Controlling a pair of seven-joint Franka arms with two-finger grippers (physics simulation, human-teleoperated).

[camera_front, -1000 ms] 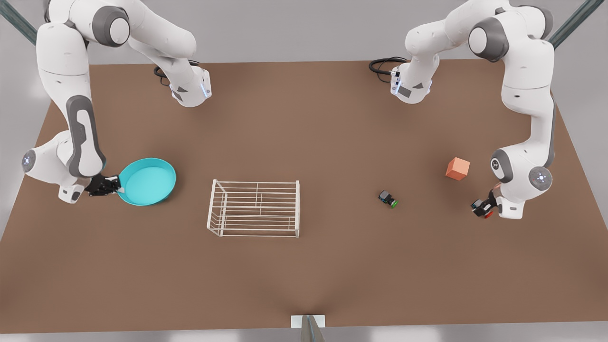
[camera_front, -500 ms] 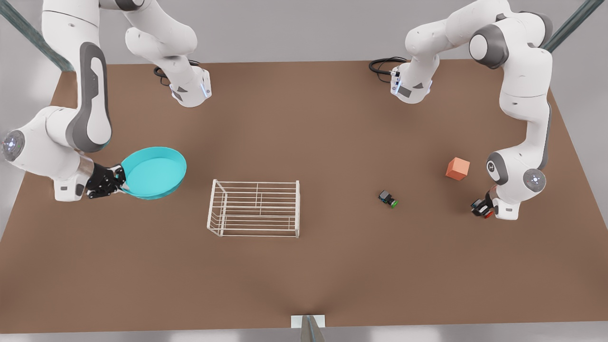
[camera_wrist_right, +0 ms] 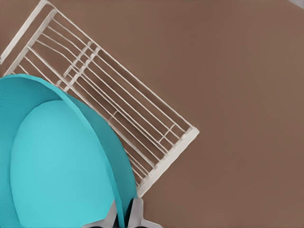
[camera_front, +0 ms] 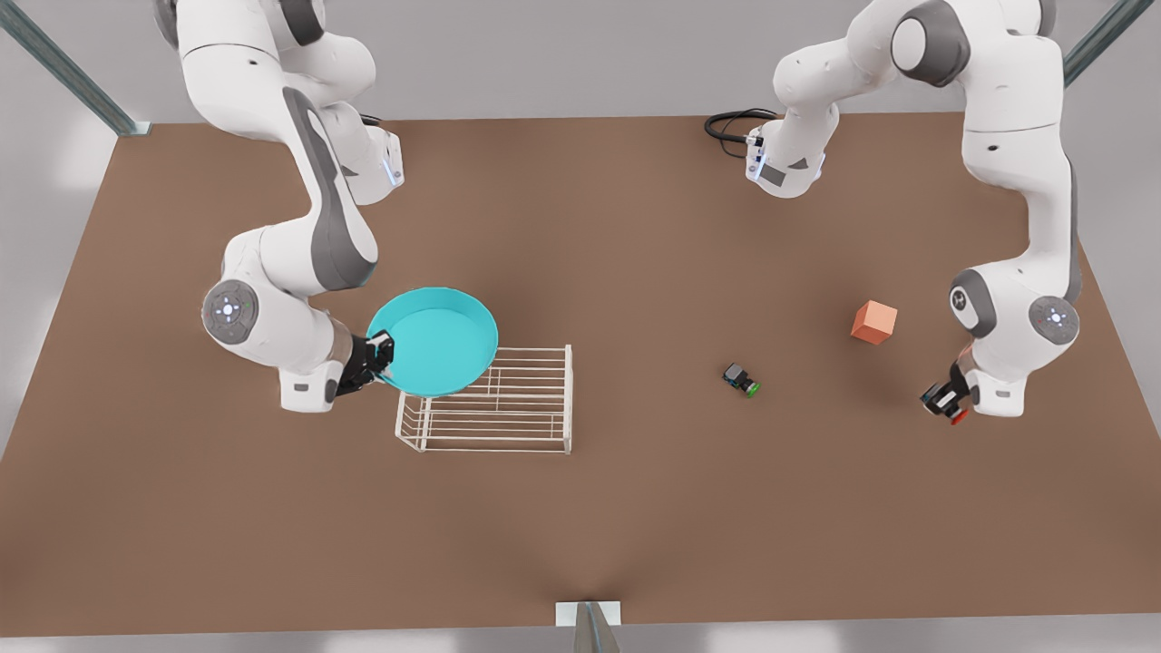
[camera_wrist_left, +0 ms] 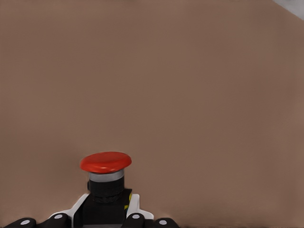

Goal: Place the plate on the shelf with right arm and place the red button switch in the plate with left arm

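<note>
I have the right tool point(camera_front: 379, 355) pinching the plate point(camera_front: 434, 339) by its rim, held over the shelf point(camera_front: 508, 417) at the corner on the front view's left. Released here, I judge it tips off the edge (too little overlaps the bars). The left tool point(camera_front: 945, 402) grips the red button switch point(camera_wrist_left: 105, 162) above the surface point(camera_front: 580, 526), well apart; a loose pinch could drop it.

The flat brown table point(camera_front: 580, 508) carries the low white wire rack point(camera_front: 508, 413), a small black switch with green cap point(camera_front: 741, 378) and an orange cube point(camera_front: 874, 322), the cube nearest the left gripper point(camera_front: 943, 402).
</note>
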